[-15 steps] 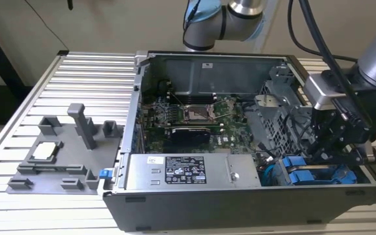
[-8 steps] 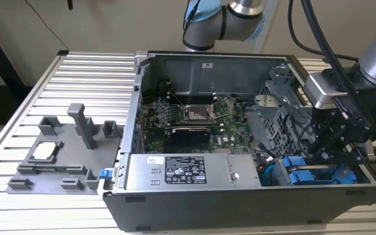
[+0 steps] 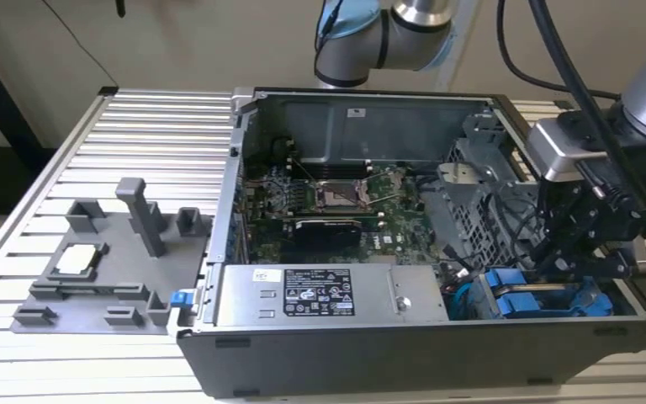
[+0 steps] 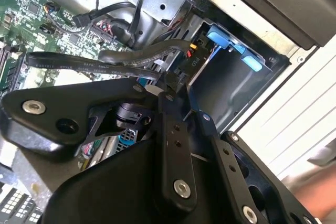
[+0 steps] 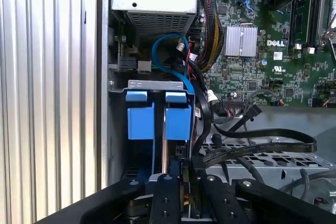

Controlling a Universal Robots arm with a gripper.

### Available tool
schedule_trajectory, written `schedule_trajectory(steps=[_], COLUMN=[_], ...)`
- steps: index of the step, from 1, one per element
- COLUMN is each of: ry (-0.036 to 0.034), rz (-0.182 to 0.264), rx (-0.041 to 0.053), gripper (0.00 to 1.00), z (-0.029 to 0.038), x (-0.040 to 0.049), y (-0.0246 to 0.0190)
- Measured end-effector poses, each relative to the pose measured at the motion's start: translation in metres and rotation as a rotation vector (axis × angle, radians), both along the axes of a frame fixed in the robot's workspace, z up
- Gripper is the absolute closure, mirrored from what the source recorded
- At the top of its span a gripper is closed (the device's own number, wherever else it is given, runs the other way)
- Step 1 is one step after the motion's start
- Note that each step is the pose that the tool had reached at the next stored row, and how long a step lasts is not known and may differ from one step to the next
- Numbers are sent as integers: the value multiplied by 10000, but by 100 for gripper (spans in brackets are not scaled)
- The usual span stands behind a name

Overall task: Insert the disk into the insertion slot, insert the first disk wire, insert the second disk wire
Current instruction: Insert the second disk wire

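Blue plastic marks the disk (image 3: 521, 296), which sits in the insertion slot (image 3: 548, 313) at the front corner of the open computer case (image 3: 413, 353), on the exterior view's right, just beside the grey power-supply box (image 3: 329, 295). In the first wrist view two blue carrier handles (image 5: 160, 121) stand side by side inside the bay (image 5: 157, 85), and a light blue cable (image 5: 170, 61) curves from behind them toward the green motherboard (image 5: 273, 77). The gripper (image 3: 558, 257) hangs directly over this bay, with its black fingers (image 5: 168, 198) reaching down to the rear of the drive. In the second wrist view the fingertips (image 4: 170, 80) are slightly apart at a flat black wire (image 4: 105, 61), near a black connector (image 4: 189, 61) at the back of the disk (image 4: 231, 45). On the slatted metal table (image 3: 132, 126), on the exterior view's left and well apart from the case, rests a grey plastic fixture (image 3: 110, 261) with a small silver part (image 3: 80, 257) lying in it.
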State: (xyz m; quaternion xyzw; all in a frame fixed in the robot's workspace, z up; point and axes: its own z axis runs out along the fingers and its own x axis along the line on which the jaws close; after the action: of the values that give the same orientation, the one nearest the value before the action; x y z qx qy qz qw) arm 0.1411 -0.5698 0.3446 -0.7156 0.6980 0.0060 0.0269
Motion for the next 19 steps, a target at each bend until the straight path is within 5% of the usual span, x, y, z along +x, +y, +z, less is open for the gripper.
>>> schedule_trajectory(steps=[6,8,10,16,19], ry=[-9,-24,-27,-29,-83], rz=[-9,-47,-80,-95,-106], rx=[-14,3,12,52,169], gripper=[78,89,90,90,90], z=[4,7,19,183,219], x=[-7,-25,-48,-87,-132], y=[0,0,0,1,9])
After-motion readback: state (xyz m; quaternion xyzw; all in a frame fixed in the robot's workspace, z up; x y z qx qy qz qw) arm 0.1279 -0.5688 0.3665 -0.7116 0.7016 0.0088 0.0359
